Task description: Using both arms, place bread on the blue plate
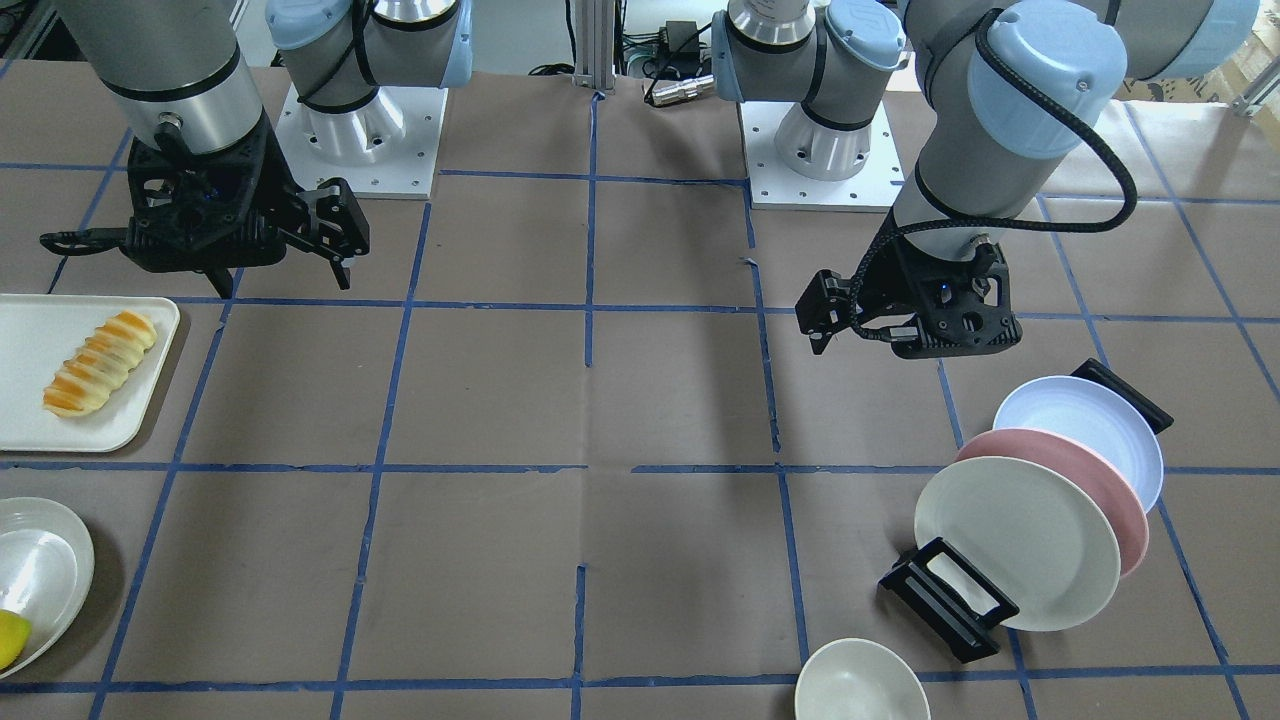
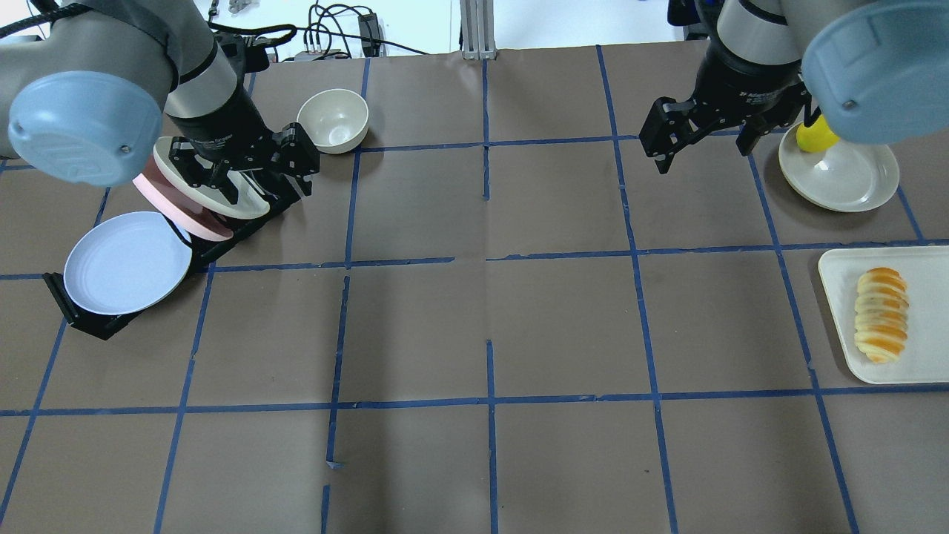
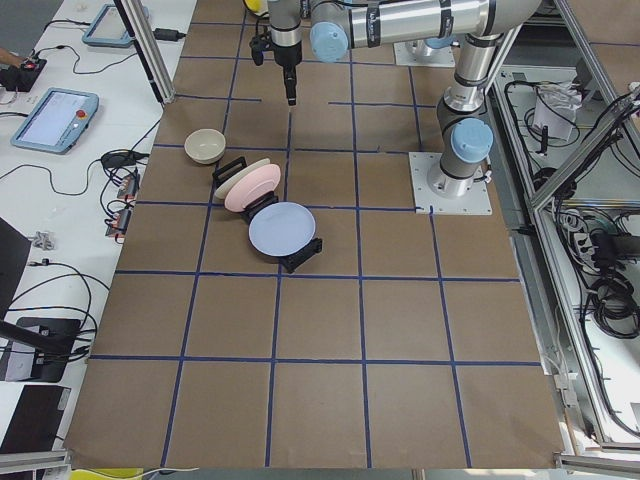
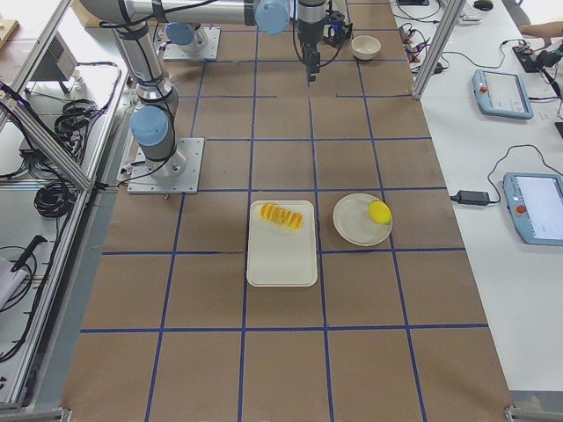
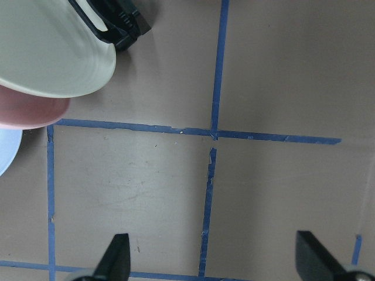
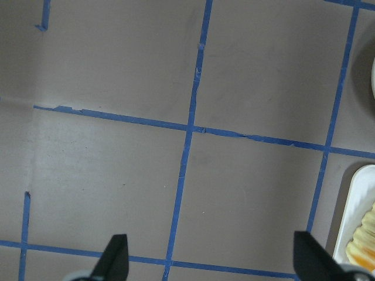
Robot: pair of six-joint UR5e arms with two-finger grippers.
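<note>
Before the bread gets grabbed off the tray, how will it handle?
The bread is long and ridged, so it may roll sideways if nudged, yet offers grooves for grip. Its uniform moulded stripes suggest a light, stiff toy, though that's a guess. Lying flat on the white tray, it shouldn't tip.

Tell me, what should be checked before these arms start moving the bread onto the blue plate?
1. Both tools open and empty: ok. The left tool and right tool are spread wide, with nothing between.
2. Bread free to grab: ok. It lies alone on the white tray.
3. Blue plate lying flat to receive bread: not ok. It stands tilted in the black rack, next to the pink plate.
4. Blue plate's face unblocked: ok. It sits at the rack's end.
5. Right tool above the bread: not ok. It hovers off to the tray's side.
</note>
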